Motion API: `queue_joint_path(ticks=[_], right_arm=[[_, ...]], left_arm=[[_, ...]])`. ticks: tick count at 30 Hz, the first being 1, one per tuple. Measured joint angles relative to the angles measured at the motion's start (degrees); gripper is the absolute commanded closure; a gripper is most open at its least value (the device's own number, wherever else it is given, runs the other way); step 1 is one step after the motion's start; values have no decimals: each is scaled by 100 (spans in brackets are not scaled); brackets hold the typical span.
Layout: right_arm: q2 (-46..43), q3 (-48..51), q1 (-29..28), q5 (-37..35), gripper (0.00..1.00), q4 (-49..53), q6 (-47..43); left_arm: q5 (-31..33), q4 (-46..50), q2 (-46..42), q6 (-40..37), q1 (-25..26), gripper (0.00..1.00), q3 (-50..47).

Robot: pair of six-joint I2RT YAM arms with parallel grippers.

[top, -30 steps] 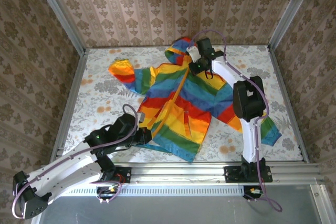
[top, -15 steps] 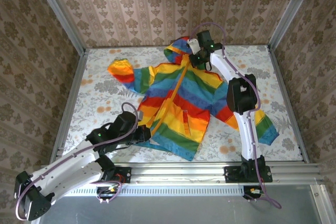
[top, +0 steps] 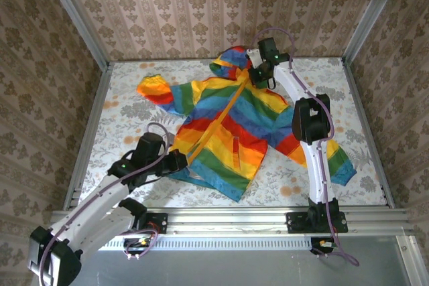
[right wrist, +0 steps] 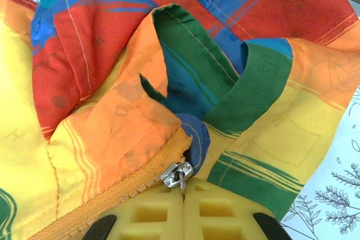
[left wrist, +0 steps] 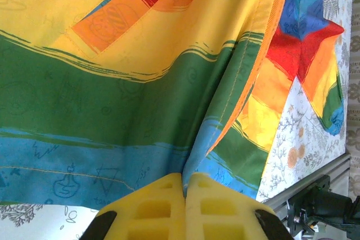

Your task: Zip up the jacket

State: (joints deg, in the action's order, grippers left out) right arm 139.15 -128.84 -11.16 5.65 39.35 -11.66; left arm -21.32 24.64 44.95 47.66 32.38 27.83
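Where damask-papered walls [top: 201,5] box in the floral-printed table [top: 127,125], the jacket [top: 231,132] lies spread, hood toward the far wall. My left gripper [left wrist: 184,182] is clamped on its blue hem. My right gripper [right wrist: 184,192] pinches the silver zipper pull [right wrist: 176,173] at the collar. Faint doodles on the fabric are too pale to read.
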Motion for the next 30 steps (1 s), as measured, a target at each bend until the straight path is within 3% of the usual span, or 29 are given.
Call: queue_joint_path(ticks=[4,8,11,22,29,30], right_arm=[[0,0,-2,-33,98,4,-9],[-48,153,9,-162,63,-210,-4],[-315,715,109,-343,53,-691,13],[-2470,3563,247,-592,45,-2133,162],[-4242,5923,227,-654,39,-3274,463],[-4446,6192,227,-658,37,-3386,535]], left_arm=[[-153,-72,11,-122,-133,100,-87],[-243,-24,142,-262,-210,63,-81],[-240,402,382,-555,-389,54,50],[-59,546,1204,-1816,-1521,42,1246],[649,444,1742,-2916,-2046,23,1947],[748,387,1781,-3075,-2114,14,1963]])
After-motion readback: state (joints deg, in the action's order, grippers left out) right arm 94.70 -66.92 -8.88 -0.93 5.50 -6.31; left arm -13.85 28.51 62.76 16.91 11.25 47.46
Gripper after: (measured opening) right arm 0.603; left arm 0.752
